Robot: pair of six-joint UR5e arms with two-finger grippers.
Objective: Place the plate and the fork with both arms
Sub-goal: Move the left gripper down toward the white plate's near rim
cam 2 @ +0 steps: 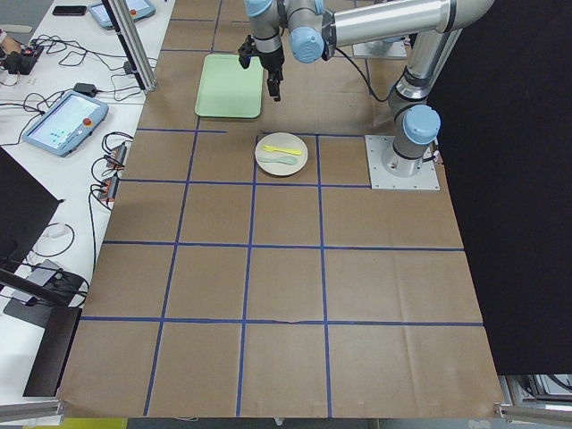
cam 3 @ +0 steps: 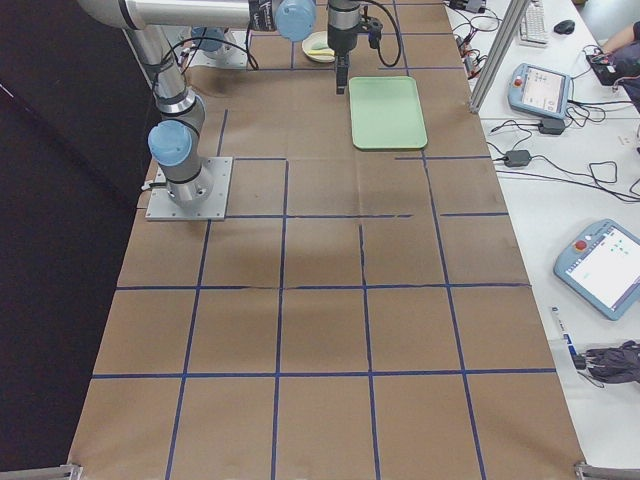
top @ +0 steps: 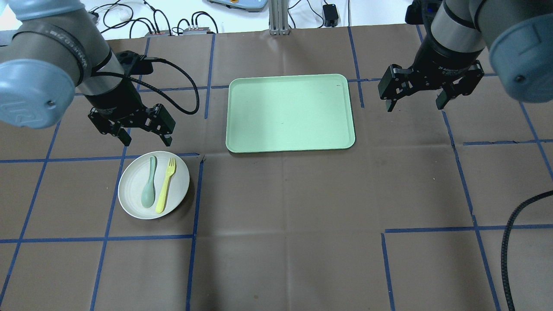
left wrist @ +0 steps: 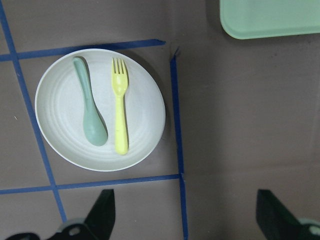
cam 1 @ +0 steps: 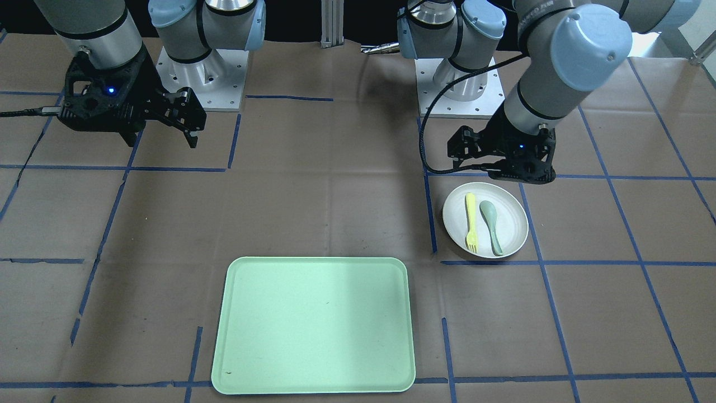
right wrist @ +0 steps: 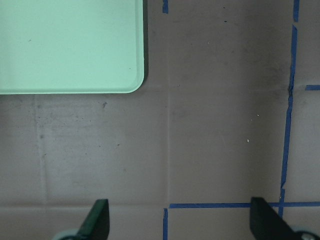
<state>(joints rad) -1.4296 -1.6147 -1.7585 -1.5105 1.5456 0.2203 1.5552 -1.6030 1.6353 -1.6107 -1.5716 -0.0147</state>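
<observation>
The off-white plate [top: 131, 190] lies on the table, left of the tray. The pale-yellow fork [top: 165, 185] lies on it beside a grey-green spoon [top: 149, 188]. My left gripper [top: 147, 140] is open and empty, hovering just beyond the plate's far rim. In the left wrist view the plate [left wrist: 60, 110], the fork [left wrist: 120, 110] and the spoon [left wrist: 89, 107] lie ahead of the spread fingertips [left wrist: 102, 202]. My right gripper [top: 414, 106] is open and empty above bare table, right of the tray. The front view shows the plate [cam 1: 512, 224] and the fork [cam 1: 471, 223].
The rectangular mint-green tray [top: 289, 112] lies empty at the table's middle, far side; its corner shows in the right wrist view [right wrist: 70, 45]. Brown paper with blue tape lines covers the table. A black cable [top: 507, 242] hangs at the right edge.
</observation>
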